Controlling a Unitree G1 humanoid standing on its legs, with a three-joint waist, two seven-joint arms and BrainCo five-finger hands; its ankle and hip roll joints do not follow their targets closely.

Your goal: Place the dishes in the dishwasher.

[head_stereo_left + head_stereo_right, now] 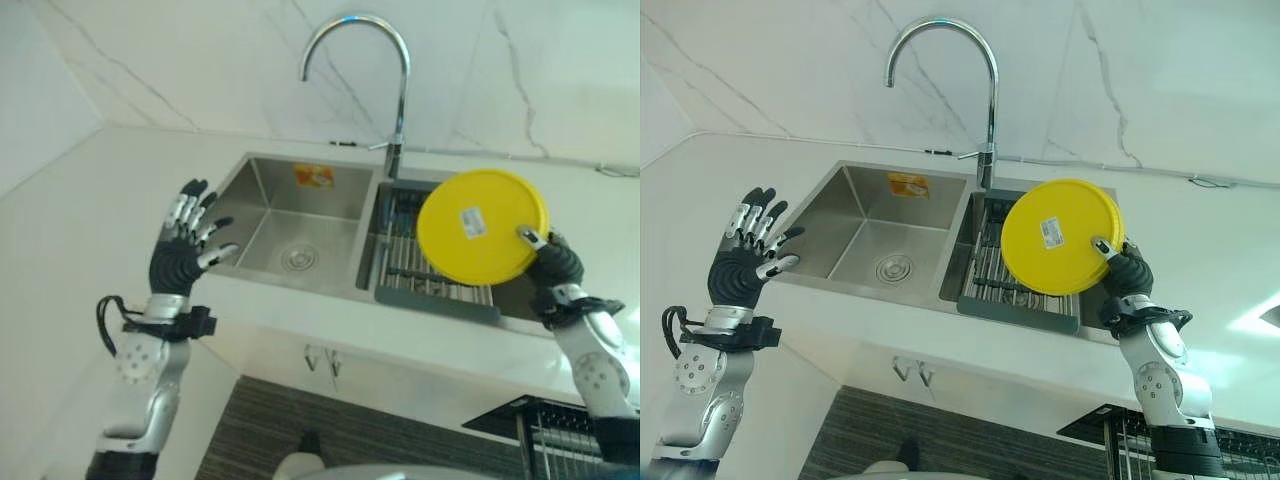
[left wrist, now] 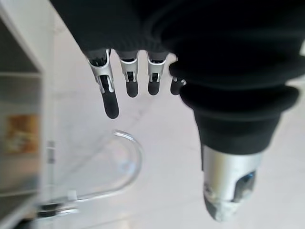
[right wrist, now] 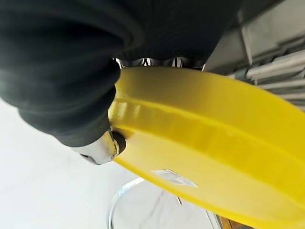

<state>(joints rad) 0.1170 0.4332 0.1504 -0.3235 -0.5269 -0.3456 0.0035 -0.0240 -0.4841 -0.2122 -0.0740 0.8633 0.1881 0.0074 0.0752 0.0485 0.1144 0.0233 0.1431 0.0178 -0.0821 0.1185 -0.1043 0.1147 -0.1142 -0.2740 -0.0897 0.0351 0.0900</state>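
I hold the yellow plate (image 1: 482, 226) by its edge in my right hand (image 1: 553, 265), thumb pinched on one side and fingers on the other. It is up in the air, tipped on its side, over the dish rack (image 1: 425, 275) in the right part of the sink (image 1: 290, 225). My left hand (image 1: 186, 248) is up by the sink's left edge, fingers spread, holding nothing. I think I am at the carrying step. Next I must bring the plate down to the dishwasher basket (image 1: 570, 440) low on my right.

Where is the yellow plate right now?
The yellow plate is held up in the right hand, above the dish rack in the sink's right basin, just right of the faucet.
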